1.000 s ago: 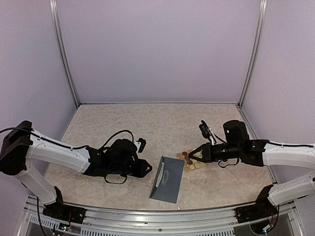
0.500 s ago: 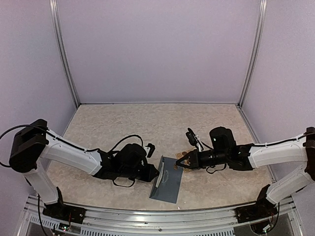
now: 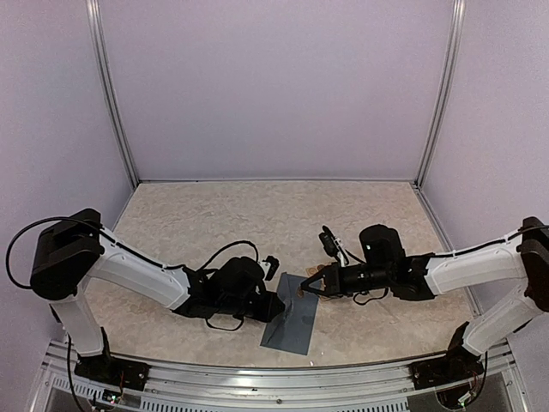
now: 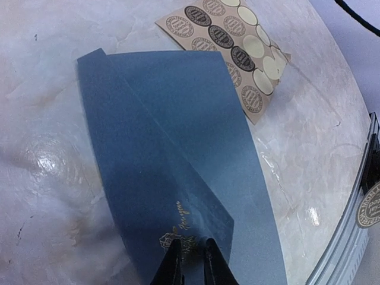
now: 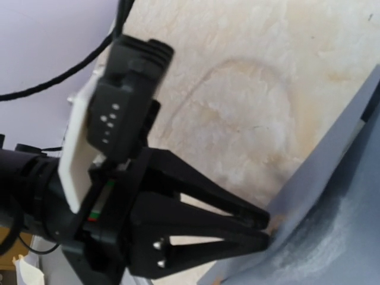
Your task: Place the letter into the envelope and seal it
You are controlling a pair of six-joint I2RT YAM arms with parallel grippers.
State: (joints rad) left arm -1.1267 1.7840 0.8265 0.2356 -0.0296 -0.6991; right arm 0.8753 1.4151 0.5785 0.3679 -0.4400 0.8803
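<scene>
The slate-blue envelope [image 3: 290,324] [image 4: 178,136] lies flat near the table's front, its triangular flap [image 4: 154,178] folded over the body. My left gripper [image 3: 276,306] [image 4: 190,255] reaches in from the left. Its fingertips rest on the flap's tip by the gold print, a narrow gap between them and nothing in it. The right wrist view shows this left gripper [image 5: 267,227] touching the envelope [image 5: 338,225] at its edge. My right gripper [image 3: 302,291] hovers shut over the envelope's far end; it holds a round sticker. The letter is hidden.
A tan sheet of round stickers [image 4: 234,47] [image 3: 319,269] lies just beyond the envelope's far right corner, partly under the right gripper. One round sticker [image 4: 369,205] shows at the frame edge. A metal rail [image 3: 274,373] runs along the near edge.
The left gripper slid right onto the envelope's flap and its jaws narrowed. The right gripper left the sticker sheet and moved left over the envelope. The flap lies flatter now.
</scene>
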